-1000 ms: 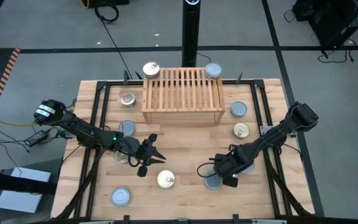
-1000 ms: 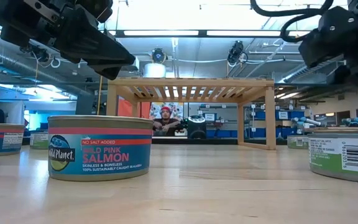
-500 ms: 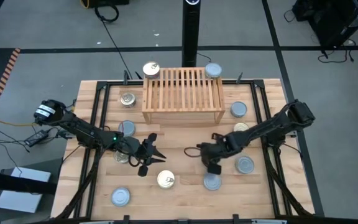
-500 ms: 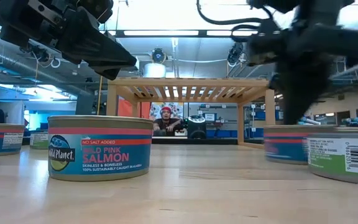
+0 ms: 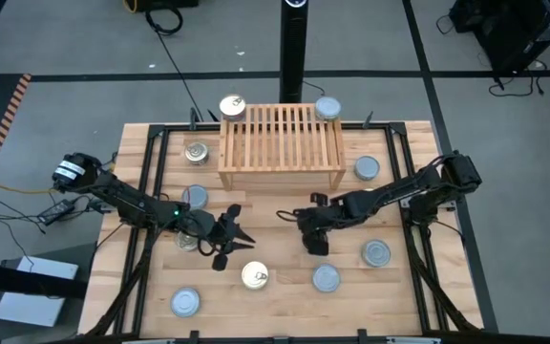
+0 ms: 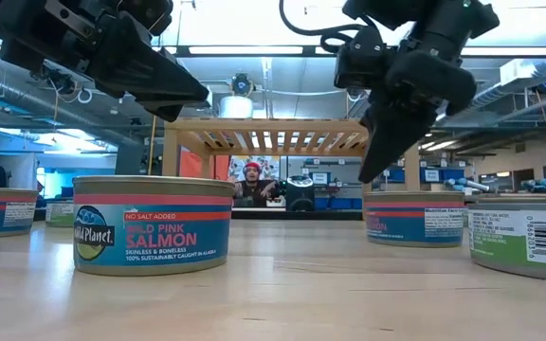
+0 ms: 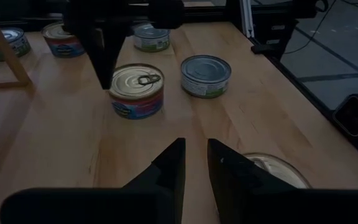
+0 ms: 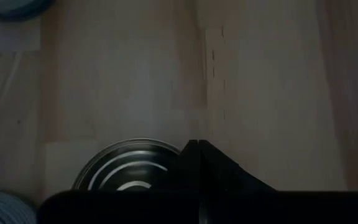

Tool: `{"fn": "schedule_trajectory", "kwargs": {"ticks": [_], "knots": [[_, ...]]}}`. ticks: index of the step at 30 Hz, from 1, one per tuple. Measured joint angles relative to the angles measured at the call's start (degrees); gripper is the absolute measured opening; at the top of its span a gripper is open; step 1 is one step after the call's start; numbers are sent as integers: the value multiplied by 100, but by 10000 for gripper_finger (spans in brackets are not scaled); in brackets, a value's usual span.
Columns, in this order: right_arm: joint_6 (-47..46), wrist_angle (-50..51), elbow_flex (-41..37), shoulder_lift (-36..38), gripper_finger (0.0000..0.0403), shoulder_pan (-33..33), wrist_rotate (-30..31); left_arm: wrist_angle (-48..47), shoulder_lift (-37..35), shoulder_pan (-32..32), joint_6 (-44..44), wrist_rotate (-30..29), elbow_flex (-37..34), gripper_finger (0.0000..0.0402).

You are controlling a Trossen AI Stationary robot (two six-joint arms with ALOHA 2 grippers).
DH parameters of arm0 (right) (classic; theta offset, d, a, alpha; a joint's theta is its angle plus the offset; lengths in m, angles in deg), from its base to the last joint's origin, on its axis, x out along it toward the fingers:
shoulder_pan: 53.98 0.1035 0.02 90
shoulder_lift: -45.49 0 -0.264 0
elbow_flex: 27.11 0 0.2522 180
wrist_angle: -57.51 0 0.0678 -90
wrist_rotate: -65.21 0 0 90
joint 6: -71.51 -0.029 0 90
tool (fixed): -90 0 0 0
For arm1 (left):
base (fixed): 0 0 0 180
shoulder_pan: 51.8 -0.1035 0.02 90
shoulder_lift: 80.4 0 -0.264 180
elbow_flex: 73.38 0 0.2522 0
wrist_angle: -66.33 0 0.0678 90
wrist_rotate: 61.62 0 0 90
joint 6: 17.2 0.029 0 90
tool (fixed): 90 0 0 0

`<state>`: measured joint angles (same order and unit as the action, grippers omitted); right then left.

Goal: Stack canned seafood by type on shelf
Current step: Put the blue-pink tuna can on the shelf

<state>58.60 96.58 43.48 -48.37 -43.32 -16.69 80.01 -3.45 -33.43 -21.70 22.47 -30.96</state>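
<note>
The light-wood shelf [image 5: 280, 143] stands at the table's far middle. A gold-lidded tin [image 5: 231, 105] and a silver-lidded tin [image 5: 328, 108] sit at its far corners. More canned seafood stands loose on the table: gold lids [image 5: 254, 276] [image 5: 196, 151], silver lids [image 5: 326, 278] [image 5: 377, 253] [image 5: 367, 168] [image 5: 186, 303]. My right gripper [image 5: 313, 244] [image 6: 368, 175] is shut and points steeply down above a gold-lidded tin near the table's middle, holding nothing. My left gripper [image 5: 242, 239] [image 7: 196, 155] hovers left of it, its fingers a narrow gap apart with nothing between.
In the low view a pink-salmon tin [image 6: 152, 223] stands close in front and a green-labelled tin [image 6: 524, 237] at the right. Black frame rails [image 5: 156, 191] run along the table's sides. Bare wood lies between the two grippers and before the shelf. People sit in the room beyond.
My right gripper has swung from over the silver-lidded tin at the near right toward the table's left and far edge. It has tipped more steeply downward and stayed shut. The two silver-lidded tins it was hiding now show. My left arm has kept still.
</note>
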Motion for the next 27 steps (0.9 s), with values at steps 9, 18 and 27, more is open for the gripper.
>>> {"fn": "schedule_trajectory", "kwargs": {"ticks": [9, 18, 27], "knots": [[109, -2, 11, 7, 7, -31, -2, -4, 0, 0, 119, -20, 0, 74], [37, 1046, 733, 46, 7, 211, -1, 2, 0, 0, -30, -109, 0, 74], [-758, 1759, 529, 44, 6, 642, 247, 4, 3, 0, -161, -112, 0, 74]]}}
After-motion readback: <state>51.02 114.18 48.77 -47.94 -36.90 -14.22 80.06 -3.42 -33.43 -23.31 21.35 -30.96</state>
